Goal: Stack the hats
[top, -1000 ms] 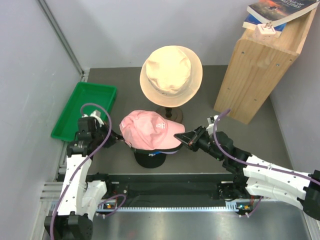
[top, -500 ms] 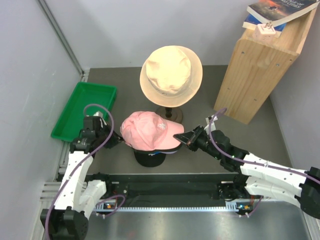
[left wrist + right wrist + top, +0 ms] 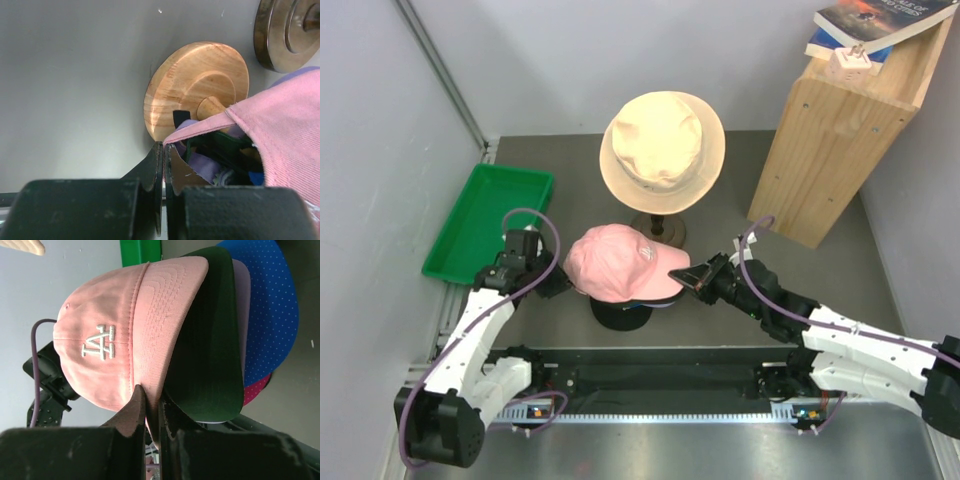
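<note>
While left gripper (image 3: 164, 150) and right gripper (image 3: 151, 396) pinch the soft light pink cloth cap (image 3: 615, 262) over the stacked caps (image 3: 270, 315), you likely lower it squarely, then release

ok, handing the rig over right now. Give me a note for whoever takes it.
Grip: left fingers shut on the pink cap at its rear edge; right fingers shut on its brim.
Where: the pink cap sits over the others on the wooden stand. Below it show the brims of the black cap, lavender cap, blue cap and magenta cap.
Done: four caps stacked, the fifth on top but not released.
Left: seat it if needed, open both sides, back off.
</note>
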`<action>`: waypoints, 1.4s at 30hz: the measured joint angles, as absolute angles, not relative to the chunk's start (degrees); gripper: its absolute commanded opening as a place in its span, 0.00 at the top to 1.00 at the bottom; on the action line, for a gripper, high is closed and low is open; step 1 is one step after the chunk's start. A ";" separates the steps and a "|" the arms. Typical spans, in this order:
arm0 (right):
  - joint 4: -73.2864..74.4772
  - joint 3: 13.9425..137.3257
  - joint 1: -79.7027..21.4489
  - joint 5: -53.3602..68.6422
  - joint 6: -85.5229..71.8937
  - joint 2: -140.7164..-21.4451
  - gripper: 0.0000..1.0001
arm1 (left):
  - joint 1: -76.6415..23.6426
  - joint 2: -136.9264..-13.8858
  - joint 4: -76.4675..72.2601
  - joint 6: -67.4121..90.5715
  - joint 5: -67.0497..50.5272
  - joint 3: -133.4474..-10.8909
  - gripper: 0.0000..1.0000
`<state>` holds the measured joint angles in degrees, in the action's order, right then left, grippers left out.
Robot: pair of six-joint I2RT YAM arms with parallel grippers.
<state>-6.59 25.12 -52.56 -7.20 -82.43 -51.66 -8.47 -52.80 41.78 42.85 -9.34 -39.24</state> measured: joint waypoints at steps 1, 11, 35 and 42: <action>-6.44 24.84 -52.58 -7.25 -82.85 -51.37 1.00 | -8.62 -52.77 41.41 43.18 -9.32 -38.92 1.00; -2.13 26.81 -52.56 -9.54 -80.25 -51.24 0.75 | -9.17 -52.62 41.30 45.50 -8.64 -38.54 0.63; 34.44 37.06 -50.43 -35.83 -57.76 -39.75 0.09 | -9.17 -39.40 62.98 44.36 14.68 -53.30 0.08; 36.36 37.26 -50.43 -38.52 -56.64 -38.41 0.08 | -9.08 -37.50 61.23 41.32 12.73 -53.15 0.02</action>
<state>36.36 37.26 -50.43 -38.52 -56.64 -38.41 -9.08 -37.50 61.23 41.32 12.73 -53.15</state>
